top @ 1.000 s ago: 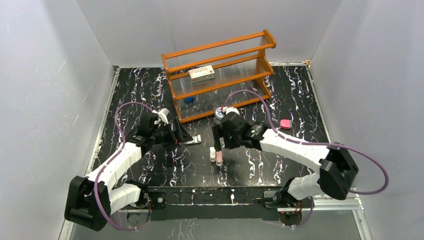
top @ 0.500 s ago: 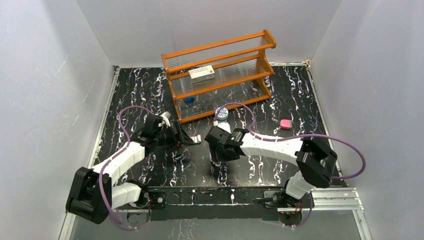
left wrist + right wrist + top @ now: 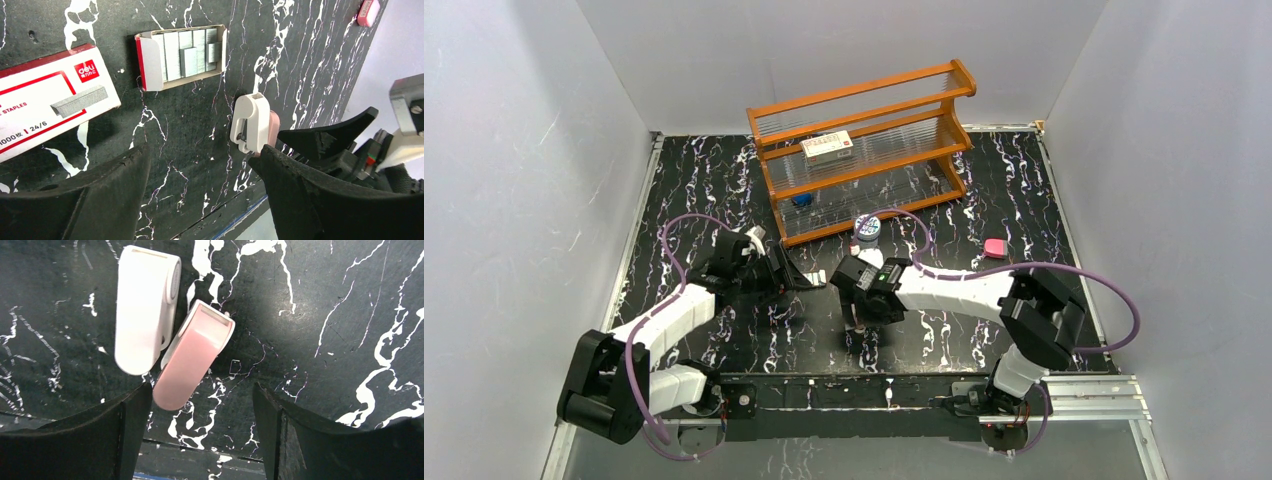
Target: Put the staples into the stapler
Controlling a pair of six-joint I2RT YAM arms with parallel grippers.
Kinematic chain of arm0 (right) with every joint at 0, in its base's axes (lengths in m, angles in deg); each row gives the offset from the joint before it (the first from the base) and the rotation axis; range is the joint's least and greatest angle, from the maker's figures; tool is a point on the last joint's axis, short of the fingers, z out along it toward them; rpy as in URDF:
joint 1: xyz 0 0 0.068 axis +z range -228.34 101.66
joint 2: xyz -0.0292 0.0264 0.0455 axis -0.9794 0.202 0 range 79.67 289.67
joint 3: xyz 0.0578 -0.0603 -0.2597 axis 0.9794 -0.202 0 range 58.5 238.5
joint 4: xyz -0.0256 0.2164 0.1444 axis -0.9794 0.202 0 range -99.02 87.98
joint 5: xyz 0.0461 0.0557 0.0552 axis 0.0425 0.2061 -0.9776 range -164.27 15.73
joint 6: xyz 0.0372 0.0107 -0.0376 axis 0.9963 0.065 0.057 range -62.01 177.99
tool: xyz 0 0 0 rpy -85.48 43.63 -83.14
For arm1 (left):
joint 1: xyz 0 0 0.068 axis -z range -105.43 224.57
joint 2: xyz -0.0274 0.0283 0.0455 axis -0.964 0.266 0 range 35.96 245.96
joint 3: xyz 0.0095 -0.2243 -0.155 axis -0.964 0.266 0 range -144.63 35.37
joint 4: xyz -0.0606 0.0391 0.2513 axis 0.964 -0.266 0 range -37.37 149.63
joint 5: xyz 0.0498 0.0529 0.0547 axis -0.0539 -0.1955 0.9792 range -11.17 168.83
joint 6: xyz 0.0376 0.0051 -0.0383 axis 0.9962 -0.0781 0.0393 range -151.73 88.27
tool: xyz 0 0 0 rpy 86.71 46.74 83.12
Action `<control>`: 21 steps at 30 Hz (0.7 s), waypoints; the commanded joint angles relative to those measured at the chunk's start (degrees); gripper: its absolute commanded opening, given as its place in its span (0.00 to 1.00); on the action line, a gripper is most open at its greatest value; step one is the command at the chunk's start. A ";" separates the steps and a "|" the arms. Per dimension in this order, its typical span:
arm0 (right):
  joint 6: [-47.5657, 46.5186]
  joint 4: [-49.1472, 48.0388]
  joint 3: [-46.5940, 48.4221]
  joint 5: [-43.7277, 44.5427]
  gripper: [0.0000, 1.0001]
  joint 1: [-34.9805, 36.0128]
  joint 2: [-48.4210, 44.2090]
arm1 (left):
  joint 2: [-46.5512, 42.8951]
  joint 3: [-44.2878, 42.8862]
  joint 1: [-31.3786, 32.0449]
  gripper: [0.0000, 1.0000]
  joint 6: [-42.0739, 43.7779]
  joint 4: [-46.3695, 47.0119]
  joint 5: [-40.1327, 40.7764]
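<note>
The white stapler (image 3: 145, 305) lies flat on the black marbled table, touching the peach stapler (image 3: 195, 360) on its right. My right gripper (image 3: 200, 420) is open and empty; its jaws stand just short of the two staplers, and the peach one's tip reaches between them. The white stapler also shows in the left wrist view (image 3: 250, 122). Grey staples (image 3: 187, 50) lie as several strips in a small open red-and-white box (image 3: 150, 62). My left gripper (image 3: 202, 170) is open and empty, short of that box. In the top view my right gripper (image 3: 858, 312) hides the staplers.
A larger red-and-white staple box (image 3: 50, 100) lies beside the small one. An orange rack (image 3: 864, 150) stands at the back with another box (image 3: 827, 147) on it. A round jar (image 3: 867, 230) and a pink item (image 3: 994, 248) sit behind my right arm.
My right arm has moved towards the near edge, coming down over the two staplers. My left arm has shifted slightly. Both grippers stay open.
</note>
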State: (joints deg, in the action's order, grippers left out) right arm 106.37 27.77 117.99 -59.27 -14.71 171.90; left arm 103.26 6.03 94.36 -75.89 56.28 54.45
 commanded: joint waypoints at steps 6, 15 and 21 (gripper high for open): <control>5.44 4.35 1.69 5.16 0.66 0.44 0.94 | 0.10 0.97 0.25 0.77 -0.26 1.27 -0.23; 3.19 3.37 0.52 5.55 0.45 -0.09 -0.63 | -0.27 1.97 1.41 0.67 -2.83 3.88 -2.50; 2.25 2.22 0.60 4.83 0.43 -0.09 -1.97 | -3.47 6.00 4.87 0.55 -8.93 8.18 -1.08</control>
State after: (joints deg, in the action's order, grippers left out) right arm 109.30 30.31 117.97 -55.51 -14.58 172.86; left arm 102.89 9.18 97.08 -80.48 61.17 53.33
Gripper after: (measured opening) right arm 0.452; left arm 0.568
